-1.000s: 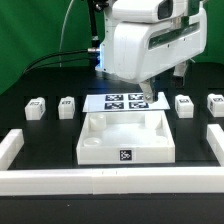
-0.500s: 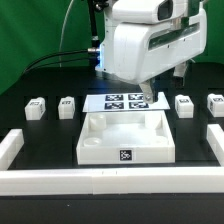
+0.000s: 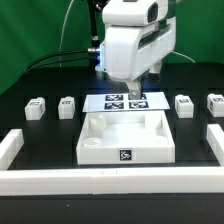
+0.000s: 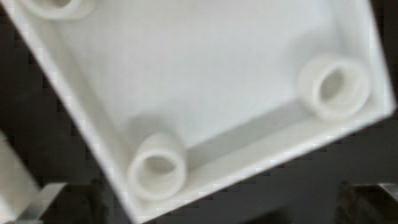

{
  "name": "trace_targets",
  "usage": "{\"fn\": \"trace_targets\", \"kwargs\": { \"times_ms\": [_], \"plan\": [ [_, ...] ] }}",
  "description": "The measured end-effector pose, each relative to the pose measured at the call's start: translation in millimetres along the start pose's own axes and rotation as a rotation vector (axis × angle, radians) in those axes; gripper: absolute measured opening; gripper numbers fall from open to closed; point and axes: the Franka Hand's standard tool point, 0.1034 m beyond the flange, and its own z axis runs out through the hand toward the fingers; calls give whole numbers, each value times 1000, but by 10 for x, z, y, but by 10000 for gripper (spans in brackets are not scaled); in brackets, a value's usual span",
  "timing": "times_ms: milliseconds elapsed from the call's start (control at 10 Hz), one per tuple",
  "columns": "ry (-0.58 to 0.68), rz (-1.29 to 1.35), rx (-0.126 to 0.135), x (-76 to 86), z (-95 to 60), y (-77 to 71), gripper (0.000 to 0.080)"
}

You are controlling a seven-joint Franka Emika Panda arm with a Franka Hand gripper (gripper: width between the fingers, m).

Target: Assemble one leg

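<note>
So the gripper (image 3: 134, 92) hangs open and empty by the tray (image 3: 125, 152)'s far rim, the leg (image 3: 184, 103) sits untouched on the table (image 3: 60, 78) toward the exterior view's right, probably light, stiff, slick plastic, so I'd pinch its flat sides.

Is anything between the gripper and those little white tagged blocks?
Nothing visible. The gripper hangs over the white marker board; a small white tagged leg lies on the black table toward the exterior view's right.
</note>
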Motion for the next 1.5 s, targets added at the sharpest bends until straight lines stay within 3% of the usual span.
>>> {"fn": "trace_targets", "kwargs": {
  "times_ms": [100, 600, 800, 1000, 1200, 1300, 1500],
  "plan": [
    [-5, -25, 9, -29, 38, -61, 650],
    [-6, -21, 12, -30, 56, -62, 650],
    [10, -188, -11, -197, 170, -193, 650],
    [15, -366, -19, -395, 298, -332, 650],
    [21, -468, -3, -519, 489, -503, 650],
    [23, -460, 23, -558, 594, -566, 650],
    [27, -431, 44, -614, 697, -582, 650]
  ]
}}
